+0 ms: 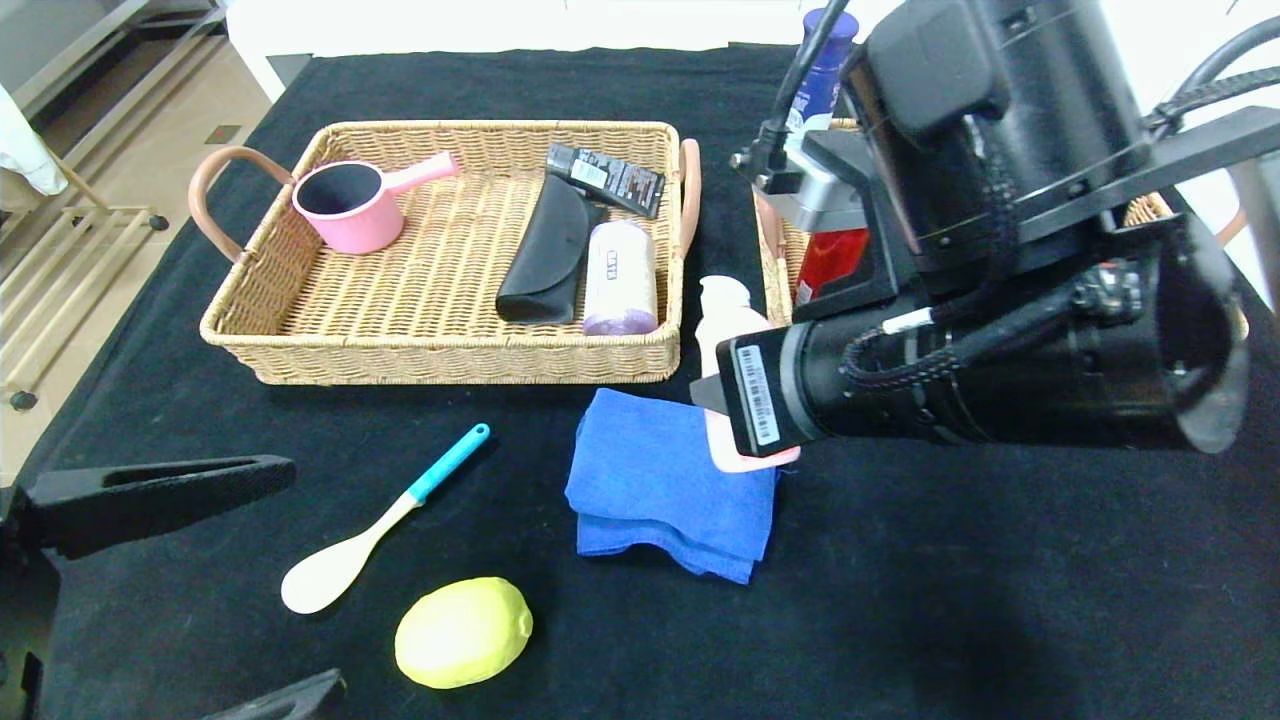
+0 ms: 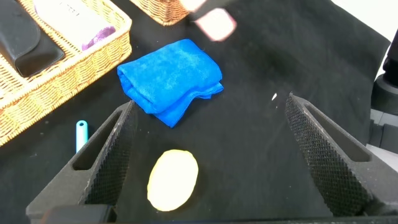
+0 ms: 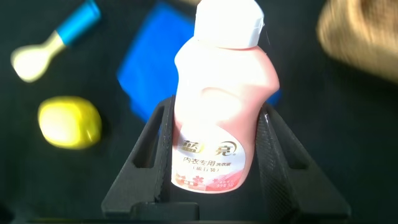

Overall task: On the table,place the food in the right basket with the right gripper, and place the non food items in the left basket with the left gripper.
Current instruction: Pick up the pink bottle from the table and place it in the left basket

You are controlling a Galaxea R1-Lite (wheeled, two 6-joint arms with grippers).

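Pink bottle (image 3: 217,106) | between right gripper (image 3: 214,155) fingers | left gripper (image 2: 211,155) spread

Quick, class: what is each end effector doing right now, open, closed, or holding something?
Left end effector: open, holding nothing, to the left of the lemon.
Right end effector: closed on the pink bottle, above the blue cloth.

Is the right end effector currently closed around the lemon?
No, the right end effector grips the pink bottle; the lemon lies apart.
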